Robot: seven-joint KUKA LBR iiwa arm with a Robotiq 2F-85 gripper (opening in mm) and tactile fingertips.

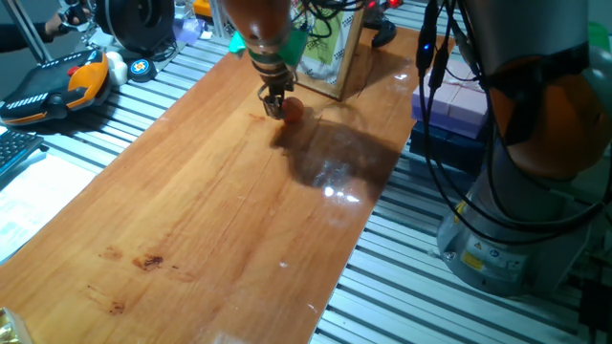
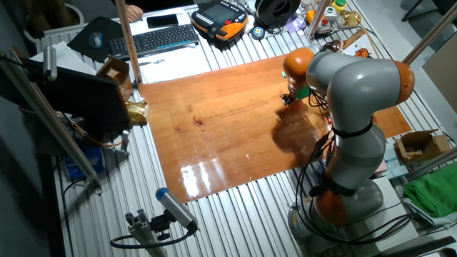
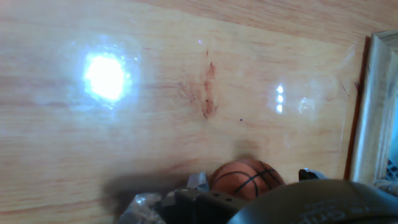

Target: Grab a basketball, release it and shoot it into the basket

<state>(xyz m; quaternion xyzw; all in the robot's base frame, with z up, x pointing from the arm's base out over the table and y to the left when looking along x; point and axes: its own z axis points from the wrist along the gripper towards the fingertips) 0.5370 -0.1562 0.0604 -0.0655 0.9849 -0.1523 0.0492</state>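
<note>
The tiny orange basketball (image 1: 293, 111) lies on the wooden table (image 1: 210, 201) just in front of the wooden-framed backboard (image 1: 346, 53). My gripper (image 1: 275, 103) is low over the table, right at the ball. In the hand view the basketball (image 3: 246, 178) sits between my fingertips (image 3: 198, 182), with a gap on its right side, so the jaws look open around it. The backboard's frame (image 3: 378, 106) stands at the right edge of the hand view. The hoop and net are hidden behind my arm. In the other fixed view my gripper (image 2: 289, 98) is at the table's far side.
An orange-and-black gadget (image 1: 57, 84) lies on the slatted bench at the left, and also shows in the other fixed view (image 2: 223, 17). A keyboard (image 2: 158, 39) lies beside it. A purple box (image 1: 461, 105) and the arm's base (image 1: 521, 205) stand right of the table.
</note>
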